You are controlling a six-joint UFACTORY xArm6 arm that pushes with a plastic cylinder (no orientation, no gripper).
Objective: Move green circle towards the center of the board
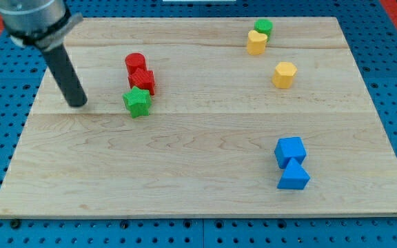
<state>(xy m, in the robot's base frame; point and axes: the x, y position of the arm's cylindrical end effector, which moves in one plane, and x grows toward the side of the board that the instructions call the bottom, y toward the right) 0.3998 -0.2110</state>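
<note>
The green circle (263, 27) sits near the view's top right, touching a yellow block (256, 43) just below and left of it. My tip (78, 104) rests on the board at the view's left, far from the green circle. It stands to the left of the green star (137, 102), with a gap between them.
A red cylinder (135, 63) and a red star-like block (143, 80) sit just above the green star. A yellow hexagon (284, 74) lies at the right. A blue cube (289, 151) and a blue triangle (293, 176) sit at the lower right. The wooden board (198, 200) lies on blue pegboard.
</note>
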